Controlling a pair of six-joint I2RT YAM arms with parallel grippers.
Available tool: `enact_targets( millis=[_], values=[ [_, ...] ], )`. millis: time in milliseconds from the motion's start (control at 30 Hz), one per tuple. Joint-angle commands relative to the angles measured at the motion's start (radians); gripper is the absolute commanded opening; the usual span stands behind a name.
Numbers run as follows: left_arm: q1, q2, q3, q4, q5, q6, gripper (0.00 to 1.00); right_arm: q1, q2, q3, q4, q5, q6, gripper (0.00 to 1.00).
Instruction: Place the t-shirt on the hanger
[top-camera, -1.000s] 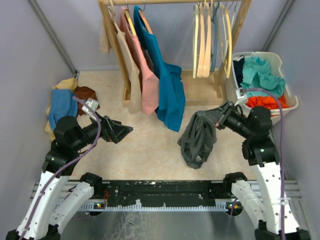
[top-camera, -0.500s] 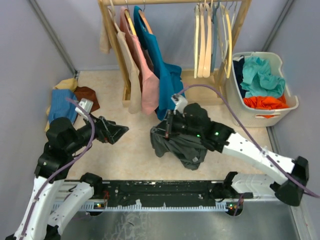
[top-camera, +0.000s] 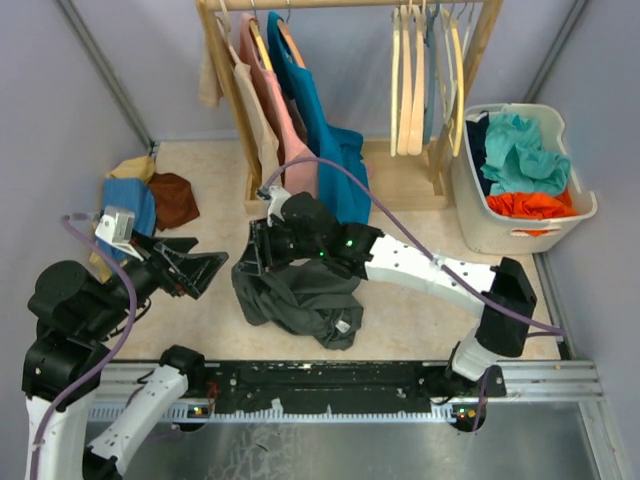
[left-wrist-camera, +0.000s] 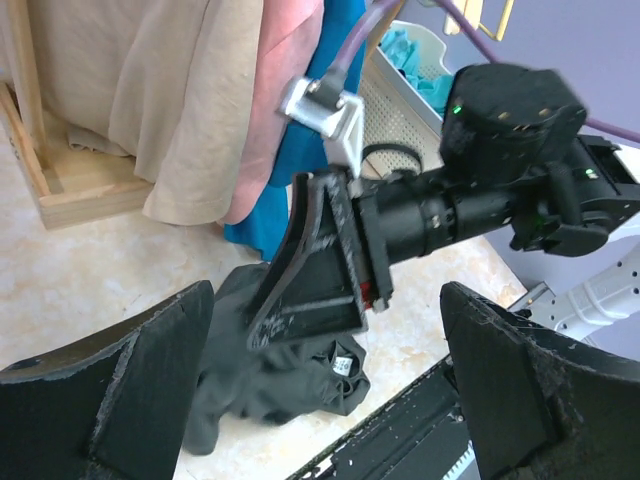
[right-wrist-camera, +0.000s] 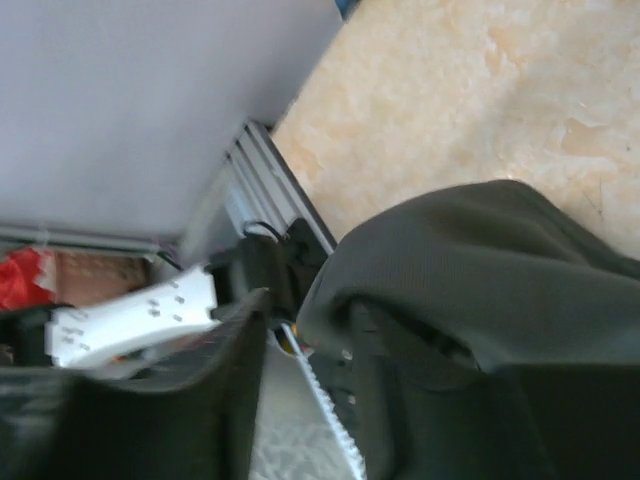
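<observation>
Beige marbled table (top-camera: 210, 195) carries the dark t-shirt (top-camera: 300, 300), crumpled near the middle by the near edge. Stretched across to the left, the right gripper (top-camera: 250, 262) sits at the shirt's far-left part with fabric draped over one finger; whether it grips cannot be told. The left gripper (top-camera: 208, 256) hangs spread wide and empty, just left of the shirt.
</observation>
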Motion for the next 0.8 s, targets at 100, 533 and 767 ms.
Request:
enact_targets(
  millis=[100,533,767],
  values=[
    [-0.006,-0.005,0.017,-0.036,-0.026,0.017,1.00,0.055,-0.042,-0.048,-0.112,0.048,-0.076,0.62],
    [-0.006,0.111,-0.296,0.101,0.223,-0.011,1.00,0.092,-0.517,-0.599,-0.267,0.488,0.189,0.70],
    [-0.027,0.161,-0.384,0.189,0.243,-0.048,1.00,0.092,-0.618,-0.816,-0.262,0.551,0.325,0.60]
  ],
)
